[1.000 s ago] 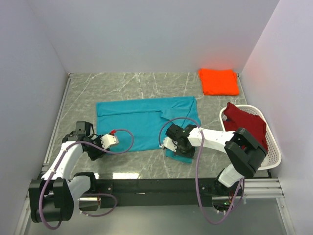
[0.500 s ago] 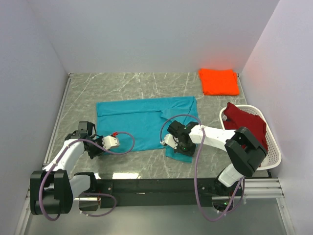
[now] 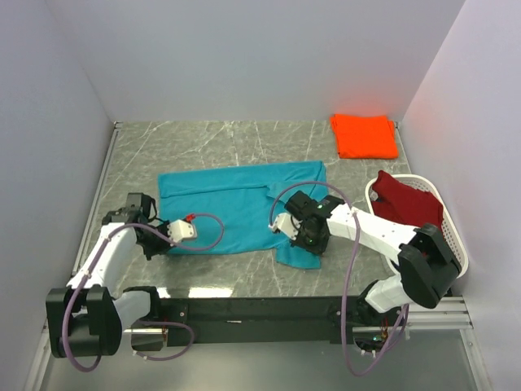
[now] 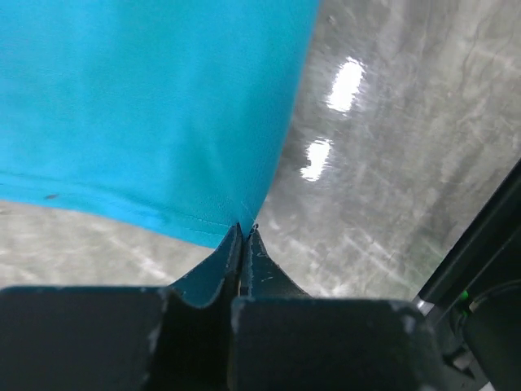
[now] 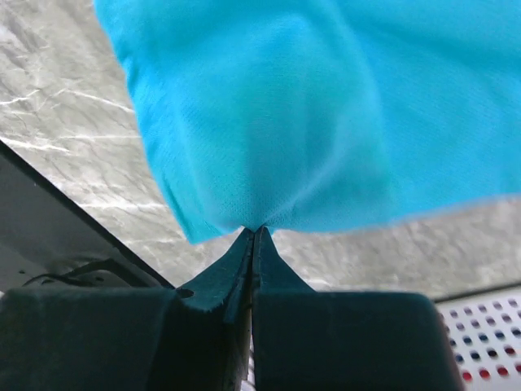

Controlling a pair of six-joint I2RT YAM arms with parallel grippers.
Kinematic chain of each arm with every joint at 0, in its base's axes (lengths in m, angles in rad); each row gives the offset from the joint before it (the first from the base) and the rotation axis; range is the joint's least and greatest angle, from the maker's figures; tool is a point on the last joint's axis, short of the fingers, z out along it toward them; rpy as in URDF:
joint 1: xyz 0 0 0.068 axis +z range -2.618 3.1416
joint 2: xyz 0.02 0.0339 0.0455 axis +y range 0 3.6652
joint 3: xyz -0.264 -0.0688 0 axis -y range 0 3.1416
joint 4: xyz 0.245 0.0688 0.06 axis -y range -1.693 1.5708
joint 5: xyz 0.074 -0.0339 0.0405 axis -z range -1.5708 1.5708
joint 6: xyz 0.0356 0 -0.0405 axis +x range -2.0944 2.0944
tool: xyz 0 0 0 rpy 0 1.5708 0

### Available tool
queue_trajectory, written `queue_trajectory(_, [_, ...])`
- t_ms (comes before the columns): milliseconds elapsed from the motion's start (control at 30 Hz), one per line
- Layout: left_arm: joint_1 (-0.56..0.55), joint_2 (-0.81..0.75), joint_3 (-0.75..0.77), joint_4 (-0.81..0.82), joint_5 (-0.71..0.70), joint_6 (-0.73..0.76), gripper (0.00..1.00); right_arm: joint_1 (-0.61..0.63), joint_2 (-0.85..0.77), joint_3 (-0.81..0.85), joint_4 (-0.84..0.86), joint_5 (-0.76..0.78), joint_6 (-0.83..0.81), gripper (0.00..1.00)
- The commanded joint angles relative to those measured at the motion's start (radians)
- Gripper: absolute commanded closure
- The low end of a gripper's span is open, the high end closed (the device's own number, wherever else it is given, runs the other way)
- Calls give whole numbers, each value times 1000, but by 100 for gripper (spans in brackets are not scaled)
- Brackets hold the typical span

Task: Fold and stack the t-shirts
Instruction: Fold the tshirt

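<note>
Item: teal t-shirt (image 3: 228, 204), flat on table (image 3: 163, 147). Left gripper (image 4: 244, 235) and right gripper (image 5: 255, 232), both pinched shut on its near edge. Risk I note: thin bites; uneven lifting could slip a corner, skewing the fold.

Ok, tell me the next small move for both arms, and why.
Probably raise both grippers a little, together, to start folding the near edge over. The left gripper and right gripper are each shut on the near edge of the teal t-shirt, which lies on the table, its far side already folded in, its near side not yet.
</note>
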Motion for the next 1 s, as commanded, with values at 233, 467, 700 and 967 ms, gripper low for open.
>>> queue_trajectory(233, [65, 183, 257, -91, 108, 0, 99, -155, 43, 225, -67, 15, -99, 100])
queue_trajectory(467, [76, 304, 366, -59, 132, -40, 99, -227, 186, 418, -105, 24, -163, 100])
queue_trajectory(700, [95, 405, 447, -15, 134, -58, 99, -276, 299, 582, -130, 34, -214, 100])
queue_trajectory(967, [102, 497, 512, 53, 129, -86, 99, -318, 420, 746, -148, 44, -244, 100])
